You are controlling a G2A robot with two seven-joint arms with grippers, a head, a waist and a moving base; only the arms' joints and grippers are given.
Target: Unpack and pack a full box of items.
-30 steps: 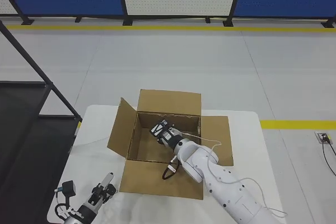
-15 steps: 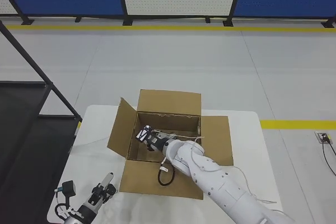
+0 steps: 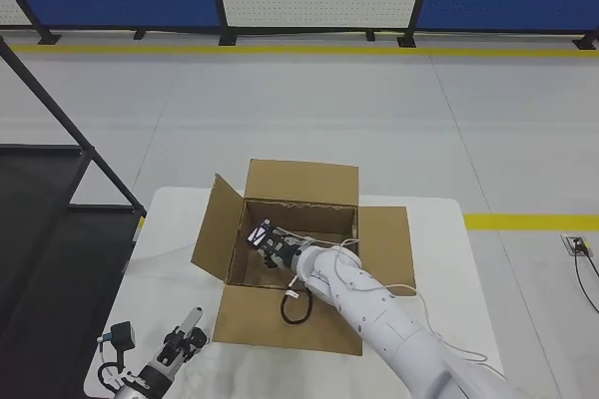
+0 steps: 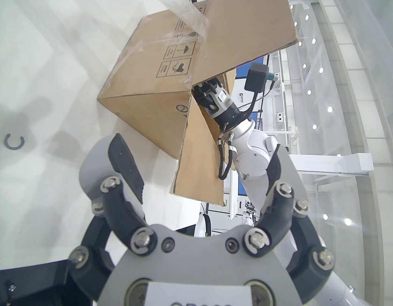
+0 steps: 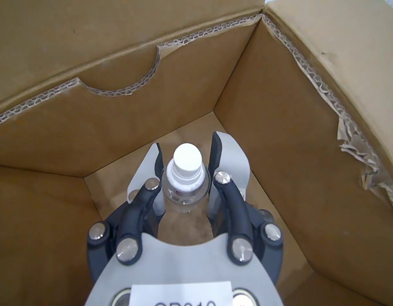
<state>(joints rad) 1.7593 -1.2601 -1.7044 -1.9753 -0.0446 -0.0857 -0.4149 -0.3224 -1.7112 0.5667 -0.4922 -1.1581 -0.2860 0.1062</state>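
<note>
Brown box, white table: your colours here.
You see a plain brown cardboard box with black printed symbols on its outside, standing on a white table. Inside the box is a clear bottle with a white cap, and beyond the box runs a yellow floor stripe.

One brown corrugated cardboard box, with four flaps folded outward. One clear plastic bottle with a white cap, between the fingers of the right end effector inside the box. Two end effectors in all; the second, the left end effector, has its fingers spread apart. One white tabletop. One small dark C-shaped ring lies on it, near the left end effector and well apart from the box.
</note>
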